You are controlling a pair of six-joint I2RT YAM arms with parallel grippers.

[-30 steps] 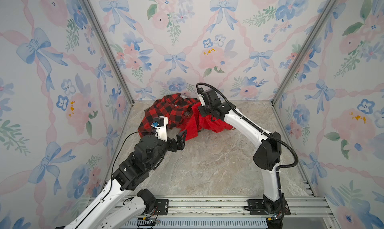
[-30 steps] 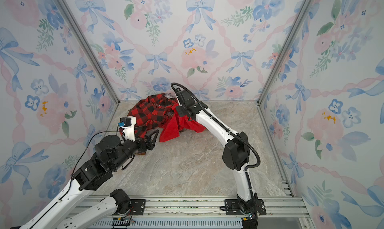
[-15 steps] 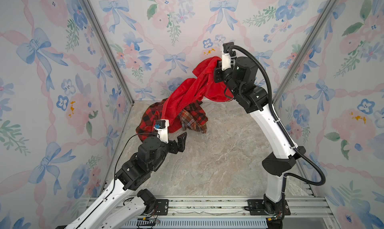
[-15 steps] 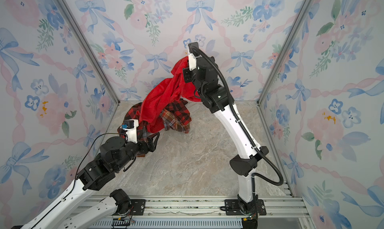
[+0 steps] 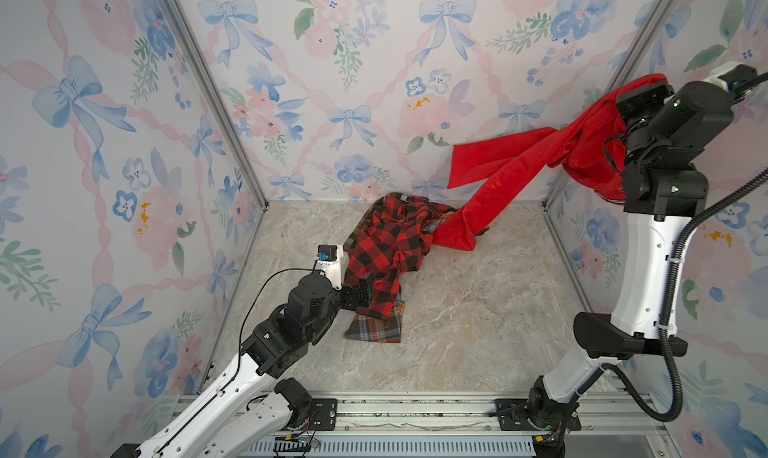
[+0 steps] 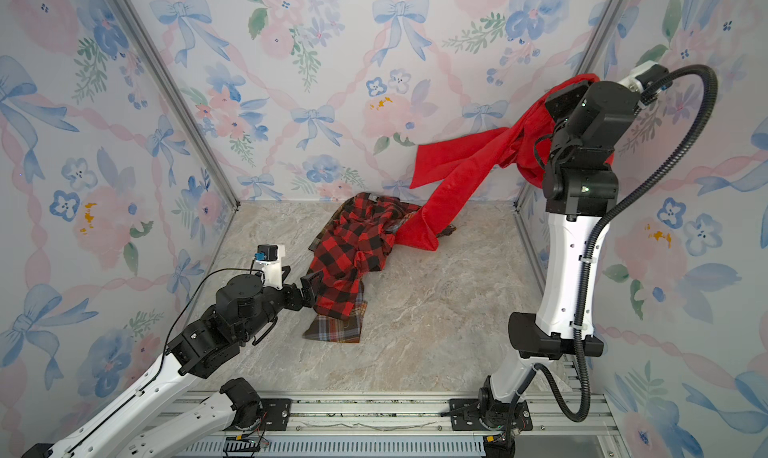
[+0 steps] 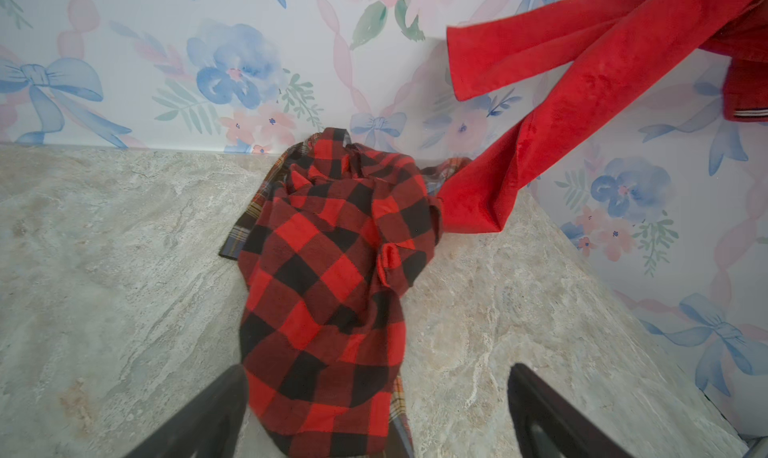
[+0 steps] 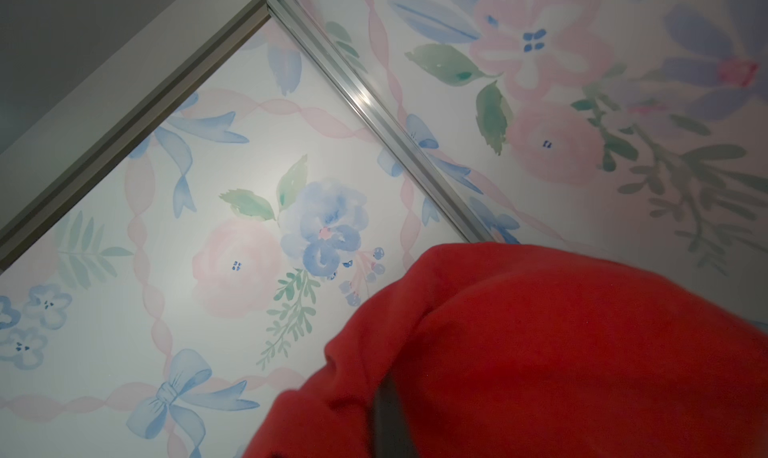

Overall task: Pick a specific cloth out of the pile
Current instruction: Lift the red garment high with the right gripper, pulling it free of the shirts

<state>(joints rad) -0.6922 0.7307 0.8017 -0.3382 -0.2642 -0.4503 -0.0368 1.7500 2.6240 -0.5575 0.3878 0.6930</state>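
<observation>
One second ago the cloth [image 5: 511,165] lay on the pile [image 5: 386,252], with the right claw [image 8: 388,414] down on it. Half a second ago it hung just above the pile. Now, in both top views, the right arm [image 5: 673,115] has swung it high up and well away from the pile, close to the side wall [image 5: 727,236]. The right claw is clenched on the cloth, and the red runs from it in a long slanting strip back down to the pile. The pile has changed too: it is pulled out longer, and a corner of the plaid shirt [image 5: 376,331] sticks out at the end near the left claw [image 6: 305,287]. The left claw has hardly moved; it sits low at that end of the pile, spread wide and holding nothing. I think the job is nearly done but not quite, since the low tip of the cloth still rests on the counter [image 5: 478,310], at the far edge of the pile. Red folds wrap the right claw, so only a thin dark bit shows in the right wrist view, and I cannot tell which part of the cloth it pinches. I cannot tell if the low tip is stuck under the pile or just lies beside it. Most of the plaid shirt hides under the check shirt [image 7: 324,290]. A striped hem [image 7: 748,113] peeks out in the left wrist view.
</observation>
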